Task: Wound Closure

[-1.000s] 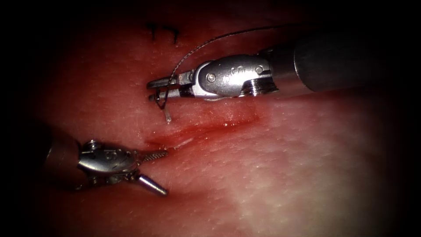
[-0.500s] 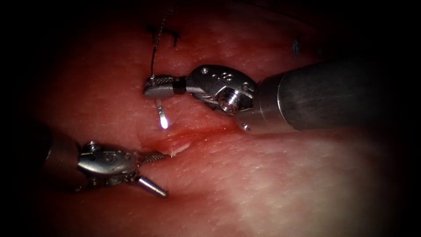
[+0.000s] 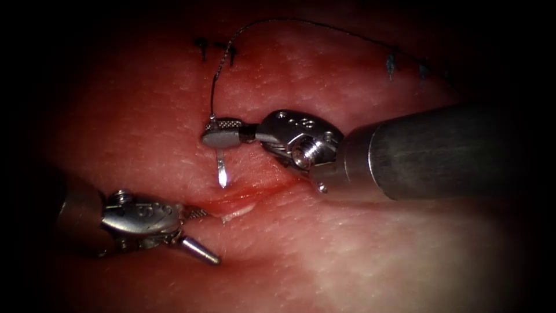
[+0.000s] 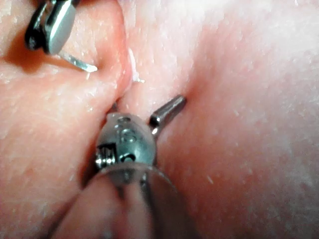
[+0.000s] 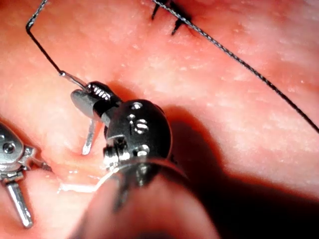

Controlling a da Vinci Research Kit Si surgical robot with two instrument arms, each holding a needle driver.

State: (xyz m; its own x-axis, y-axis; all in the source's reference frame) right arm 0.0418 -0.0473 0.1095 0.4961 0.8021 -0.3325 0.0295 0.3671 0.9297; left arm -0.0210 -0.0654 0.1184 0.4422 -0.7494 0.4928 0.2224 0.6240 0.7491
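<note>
My right tool [image 3: 223,134] is shut on the curved needle [image 3: 222,170] toward its tail end. The needle's tip points down at the tissue [image 3: 359,243], just short of the far lip of the cut [image 3: 255,190] near its left end, and is not in the tissue. Thread [image 3: 215,81] rises from the needle's tail and arcs off to the right. My left tool [image 3: 214,237] is open at the cut's left end, one jaw pressed into the cut's lip and the other resting on the skin on the near side, holding nothing. In the right wrist view the jaws [image 5: 92,99] grip the needle [image 5: 88,142]. The left tool [image 4: 148,102] straddles the near lip.
Dark earlier stitches sit at the back left [image 3: 217,49] and the back right [image 3: 391,64]. Red fluid lines the cut. The thread [image 5: 239,59] crosses one earlier stitch [image 5: 172,17]. The right tool's thick shaft [image 3: 440,150] lies over the cut's right part.
My right tool rolled its wrist and came down toward the cut, turning the needle tip-down and bringing it closer to the lip. The thread swung upward. The left tool hardly moved.
</note>
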